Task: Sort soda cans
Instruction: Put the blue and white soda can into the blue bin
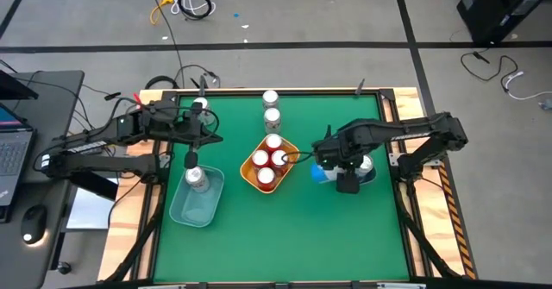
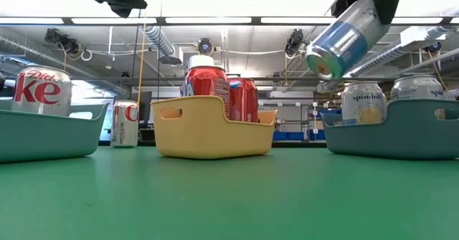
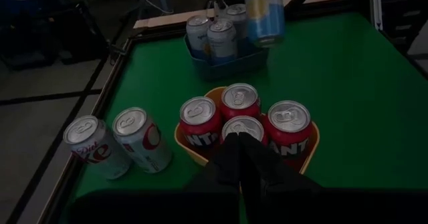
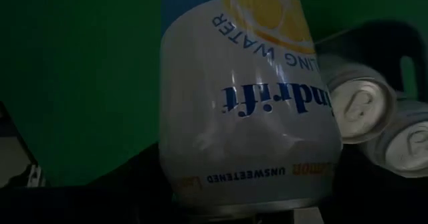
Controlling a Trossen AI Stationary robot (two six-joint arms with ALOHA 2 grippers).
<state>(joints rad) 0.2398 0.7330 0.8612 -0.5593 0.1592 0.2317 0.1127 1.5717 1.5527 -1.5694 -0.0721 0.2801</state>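
A yellow bin (image 1: 255,179) at the table's middle holds several red cans (image 3: 240,101). Two silver cans (image 1: 272,108) stand on the mat toward the far edge, also seen in the left wrist view (image 3: 114,144). My left gripper (image 1: 191,158) hovers shut above the mat just beyond the left blue-grey bin (image 1: 183,211), which holds one silver can (image 2: 40,89). My right gripper (image 1: 335,166) is shut on a silver-and-blue can (image 2: 348,38) above the near-left edge of the right blue-grey bin (image 2: 401,134). That bin holds silver-and-blue cans (image 2: 363,102). My right gripper holds the silver-and-blue can (image 4: 247,97) by its upper end (image 2: 367,12), coming at it from above. The fingers' contact is cut off by the low view's top edge and hidden behind the can in the wrist view. The can hangs tilted, lifted clear, its lower end (image 2: 323,61) pointing down toward the yellow bin.
Open green mat (image 1: 285,237) lies along the near side of the table. Wooden rails (image 1: 129,229) frame the table's edges. A laptop (image 1: 10,142) and a mouse sit on a side desk at the left; cables lie on the floor beyond the far edge.
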